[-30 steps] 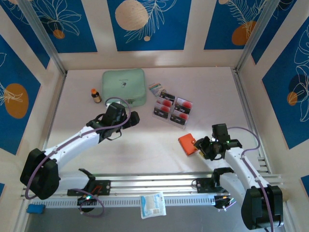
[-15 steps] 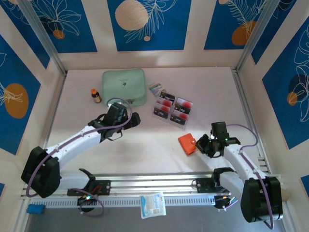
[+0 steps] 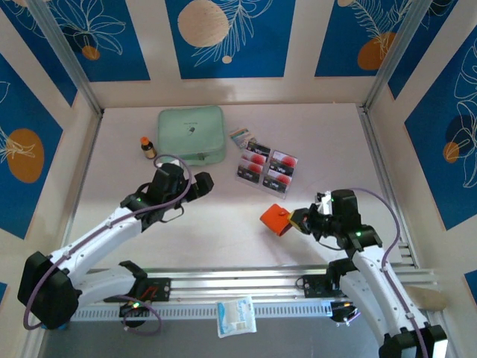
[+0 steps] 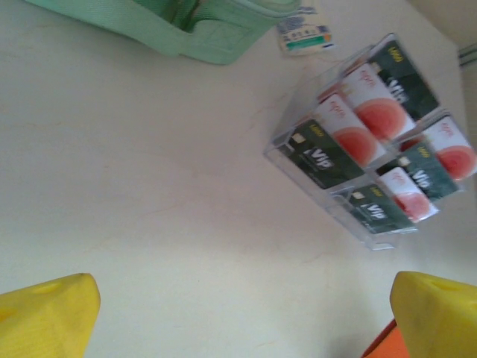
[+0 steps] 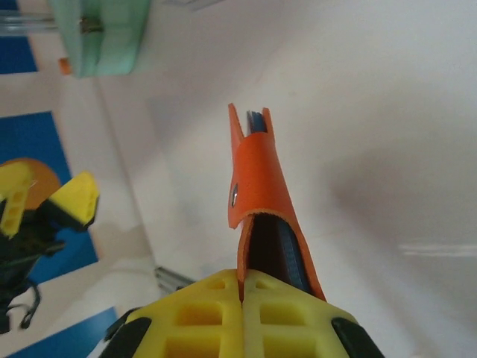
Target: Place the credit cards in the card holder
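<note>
"VIP" stands on the dark half of the credit cards [image 4: 350,138] — other print is too blurred.

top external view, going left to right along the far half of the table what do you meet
small brown bottle → mint-green pouch → striped packet → credit cards

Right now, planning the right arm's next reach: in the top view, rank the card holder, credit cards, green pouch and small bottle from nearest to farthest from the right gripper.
1. card holder, clamped in the right gripper.
2. credit cards, beyond it, toward the back.
3. green pouch, back left.
4. small bottle, left of the pouch.
</note>
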Controlling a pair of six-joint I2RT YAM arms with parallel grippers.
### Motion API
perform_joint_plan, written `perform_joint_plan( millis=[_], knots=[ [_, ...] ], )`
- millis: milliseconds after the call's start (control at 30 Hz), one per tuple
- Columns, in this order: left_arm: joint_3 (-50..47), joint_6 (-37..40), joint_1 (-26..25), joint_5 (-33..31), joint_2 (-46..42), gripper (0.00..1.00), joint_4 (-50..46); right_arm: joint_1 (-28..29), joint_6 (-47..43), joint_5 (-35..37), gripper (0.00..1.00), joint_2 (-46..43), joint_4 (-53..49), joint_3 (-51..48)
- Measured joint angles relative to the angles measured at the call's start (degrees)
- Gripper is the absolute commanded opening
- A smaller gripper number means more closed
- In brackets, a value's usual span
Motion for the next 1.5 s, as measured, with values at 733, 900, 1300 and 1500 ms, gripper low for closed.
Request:
perform_joint_plan(
  millis=[733,900,1300,1500],
  knots=[
    [-0.83,-13.94,-0.04,7.37,4.66,0.90,22.82,20.11,15.41,13.00,0.00,28.13,31.67,19.69],
    [-1.40,-15.56,-0.04,7.34,5.09,0.83,26.34,21.68,17.62,13.73,0.00,31.04,35.54,20.39],
    [-3.37,-18.25,-0.04,7.34,8.22,0.74,33.29,23.56,21.51,14.14,0.00,34.58,41.44,20.46],
    [-3.96,-18.84,-0.04,7.34,8.26,0.80,34.91,23.78,21.68,14.14,0.00,34.58,42.10,20.48]
  ],
)
